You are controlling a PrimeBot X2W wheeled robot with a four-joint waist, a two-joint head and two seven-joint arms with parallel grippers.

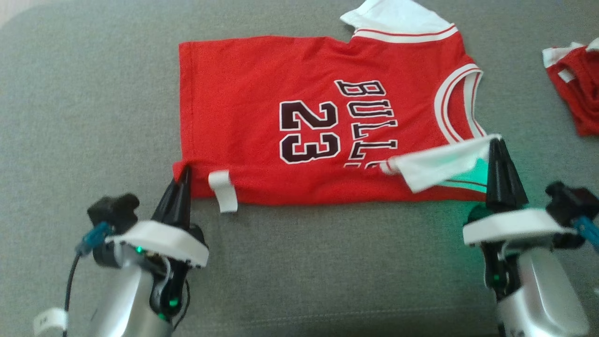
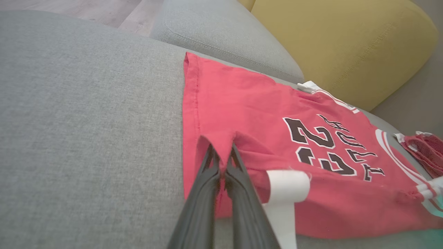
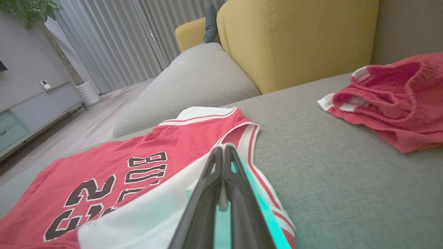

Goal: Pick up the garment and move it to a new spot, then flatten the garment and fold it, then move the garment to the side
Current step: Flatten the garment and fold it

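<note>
At the lower left of the frame, the left claw [image 1: 186,173] is showing two long dark fingers [image 1: 175,203] tapering to a point. They are rising from a white collar [image 1: 161,241] on a silver forearm [image 1: 126,299]. A black knob [image 1: 113,210] is jutting out beside it, and a blue plug [image 1: 93,236] is feeding a black cable [image 1: 70,285] carrying a white tag [image 1: 49,320]. Green lights [image 1: 138,249] are glowing at the wrist. At the lower right, the right claw [image 1: 497,142] is looking much the same.

Soft even indoor light, no hard shadows — green LED glow lower right, wrist cams warp w/ blurry fingers.
</note>
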